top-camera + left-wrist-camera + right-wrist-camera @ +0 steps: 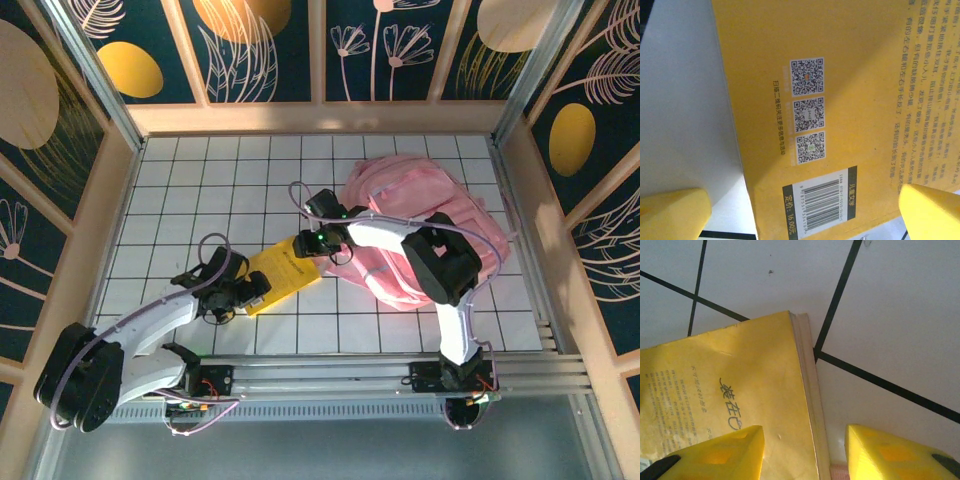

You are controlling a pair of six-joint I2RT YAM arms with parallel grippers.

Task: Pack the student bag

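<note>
left hand [800, 212] spread wide over the barcode end of a yellow book [283, 272], right hand [805, 455] half spread astride its short page-edge end on the tiled worktop [200, 190], where a square, deep pinch looks wise before lifting toward the pink student bag [420, 215] lying just beside it on the right.

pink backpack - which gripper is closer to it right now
Right. The right gripper is at the far end of the yellow book, just beside the backpack; the left gripper is over the book's near end, farther from the backpack.
</note>
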